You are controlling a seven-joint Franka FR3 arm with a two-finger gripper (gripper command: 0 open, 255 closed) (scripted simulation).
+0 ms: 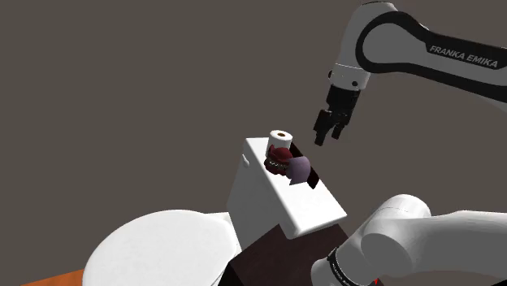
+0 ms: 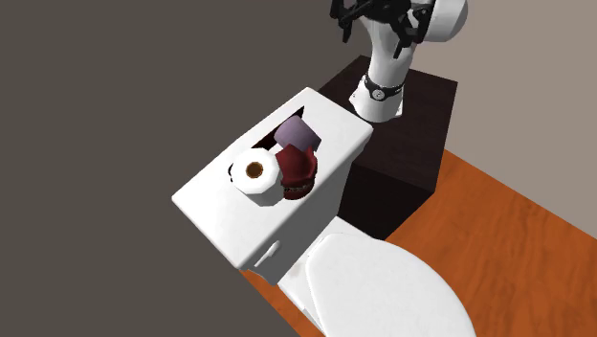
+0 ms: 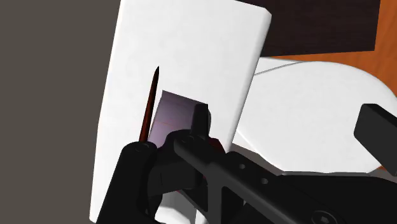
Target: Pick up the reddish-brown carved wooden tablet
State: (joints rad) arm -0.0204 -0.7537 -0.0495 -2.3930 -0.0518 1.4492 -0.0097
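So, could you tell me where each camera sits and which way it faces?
Shoulder view: beside and behind the stand, looking down on the toilet tank; the arm and gripper reach in from that view's right.
Second exterior view: above the toilet seat, facing the arm across the tank; the arm's base and dark stand show behind.
Wrist view: on the hand, looking down at the tank top, gripper in the foreground.
Shared: both exterior views show the paper roll and reddish-brown tablet on the tank.
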